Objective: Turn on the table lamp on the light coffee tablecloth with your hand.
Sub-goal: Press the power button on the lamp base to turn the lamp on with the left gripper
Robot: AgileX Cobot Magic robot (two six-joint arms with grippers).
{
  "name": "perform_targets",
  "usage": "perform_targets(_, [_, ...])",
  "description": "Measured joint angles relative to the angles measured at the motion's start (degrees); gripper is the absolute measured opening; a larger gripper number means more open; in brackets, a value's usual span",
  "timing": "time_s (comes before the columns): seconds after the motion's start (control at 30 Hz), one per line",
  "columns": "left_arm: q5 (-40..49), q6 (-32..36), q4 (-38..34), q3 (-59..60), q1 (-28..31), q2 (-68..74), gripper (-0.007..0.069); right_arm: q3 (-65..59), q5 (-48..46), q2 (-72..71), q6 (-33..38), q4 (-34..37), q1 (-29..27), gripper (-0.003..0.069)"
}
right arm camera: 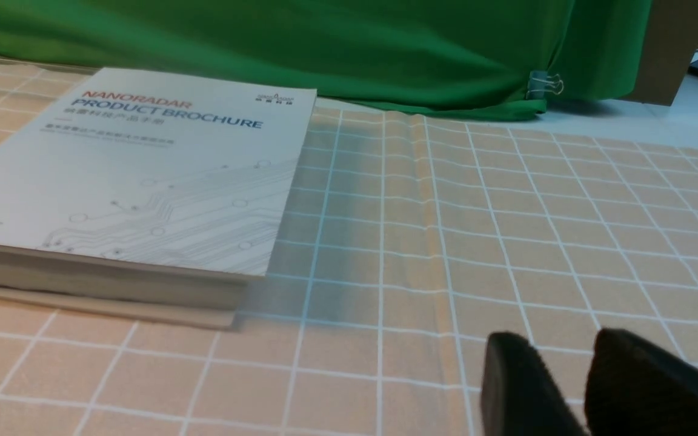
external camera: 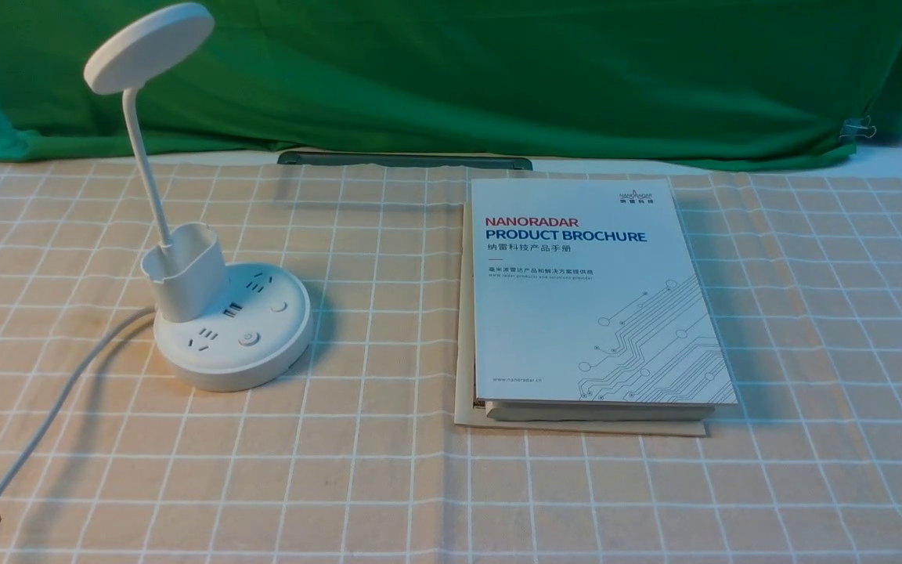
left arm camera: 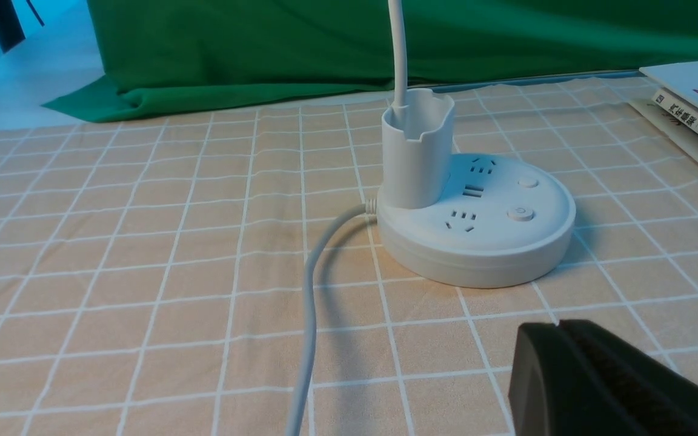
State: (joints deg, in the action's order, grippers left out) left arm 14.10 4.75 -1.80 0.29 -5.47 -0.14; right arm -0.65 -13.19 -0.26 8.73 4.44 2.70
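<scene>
Nearby, left tool (left arm camera: 558, 332) closed, empty, short of table lamp (left arm camera: 476, 242), right tool (right arm camera: 564, 351) ajar

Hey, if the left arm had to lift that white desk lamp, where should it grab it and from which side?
Probably the thin white neck of the white plastic table lamp, just above the cup holder. It stands nearly upright and looks slim enough for the fingers, while the round base looks too wide. Come in level from the robot's side, clear of the white cord.
</scene>
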Motion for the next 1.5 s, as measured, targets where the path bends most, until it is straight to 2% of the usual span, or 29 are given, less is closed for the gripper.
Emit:
perform_targets(0.53, [-1.93,0.25,1.80,0.00,0.00,0.00,0.0021,0.00,0.00,0.00,0.00,0.00,0.00,0.0241])
perform_targets(0.63, [-13.32,0.35,2.75,0.00,0.00,0.00,0.0021,0.00,0.00,0.00,0.00,0.00,0.00,0.0241])
perform_targets(0.67, [-14.10,0.35,2.83,0.00,0.00,0.00,0.0021,0.00,0.00,0.00,0.00,0.00,0.00,0.0241])
perform_targets(0.7, [-22.74,0.35,2.96,0.00,0.00,0.00,0.0021,0.00,0.00,0.00,0.00,0.00,0.00,0.0241])
perform_targets(0.73, [-23.82,0.41,2.96,0.00,0.00,0.00,0.0021,0.00,0.00,0.00,0.00,0.00,0.00,0.0241])
perform_targets(0.77, [-32.93,0.86,3.10,0.00,0.00,0.00,0.0021,0.00,0.00,0.00,0.00,0.00,0.00,0.0241])
perform_targets(0.83, [-41.48,1.17,3.63,0.00,0.00,0.00,0.0021,0.00,0.00,0.00,0.00,0.00,0.00,0.0241])
perform_targets(0.97, [-54.61,0.70,4.64,0.00,0.00,0.00,0.0021,0.00,0.00,0.00,0.00,0.00,0.00,0.0241])
perform_targets(1.0, [-55.25,0.53,4.62,0.00,0.00,0.00,0.0021,0.00,0.00,0.00,0.00,0.00,0.00,0.0241])
perform_targets(1.03, [-60.15,-1.82,4.67,0.00,0.00,0.00,0.0021,0.00,0.00,0.00,0.00,0.00,0.00,0.0241])
perform_targets(1.13, [-65.29,-6.88,4.61,-0.44,0.00,-0.16,0.0021,0.00,0.00,0.00,0.00,0.00,0.00,0.0241])
perform_targets(1.23, [-62.24,-10.61,4.78,-3.76,0.00,-0.16,0.0021,0.00,0.00,0.00,0.00,0.00,0.00,0.0241])
perform_targets(1.27, [-49.99,-15.75,4.98,-11.18,0.00,-0.23,0.0021,0.00,0.00,0.00,0.00,0.00,0.00,0.0241])
perform_targets(1.3, [-48.48,-16.54,5.09,-12.03,0.00,-0.23,0.0021,0.00,0.00,0.00,0.00,0.00,0.00,0.0241])
perform_targets(1.33, [-37.18,-18.14,5.26,-18.32,0.00,0.88,0.0021,0.00,0.00,0.00,0.00,0.00,0.00,0.0241])
perform_targets(1.43, [-15.71,-18.62,6.73,-29.02,0.00,6.61,0.0021,0.00,0.00,0.00,0.00,0.00,0.00,0.0241])
perform_targets(1.5, [-5.32,-18.81,8.03,-33.09,0.00,12.10,0.0021,0.00,0.00,0.00,0.00,0.00,0.00,0.0241])
